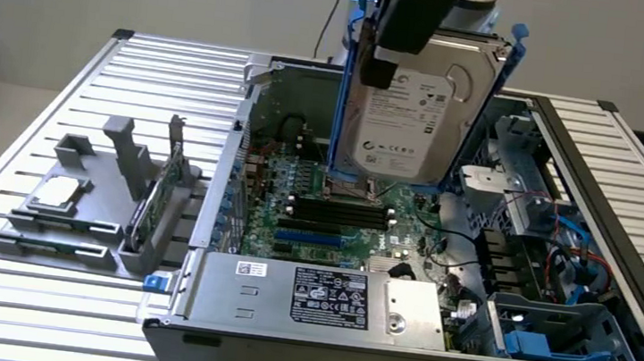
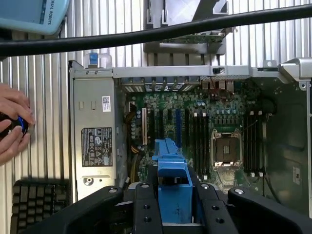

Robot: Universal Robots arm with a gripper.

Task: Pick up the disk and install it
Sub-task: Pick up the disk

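The black two-finger gripper (image 1: 380, 65) holds the silver-grey hard drive with a white label in a bright blue plastic carrier (image 1: 408, 109) upright over the open black computer case (image 1: 610, 175). The drive's lower edge hangs over the green motherboard (image 1: 332, 200), clear of the case walls. Free room lies towards the blue-bracketed bay (image 1: 545, 339) at the exterior view's right. In the wrist view the fingers (image 2: 146, 204) are clamped on the carrier's blue edge (image 2: 170, 170). That view also takes in a person's hand (image 2: 12, 122) and a black keyboard (image 2: 34, 200) beside the case.
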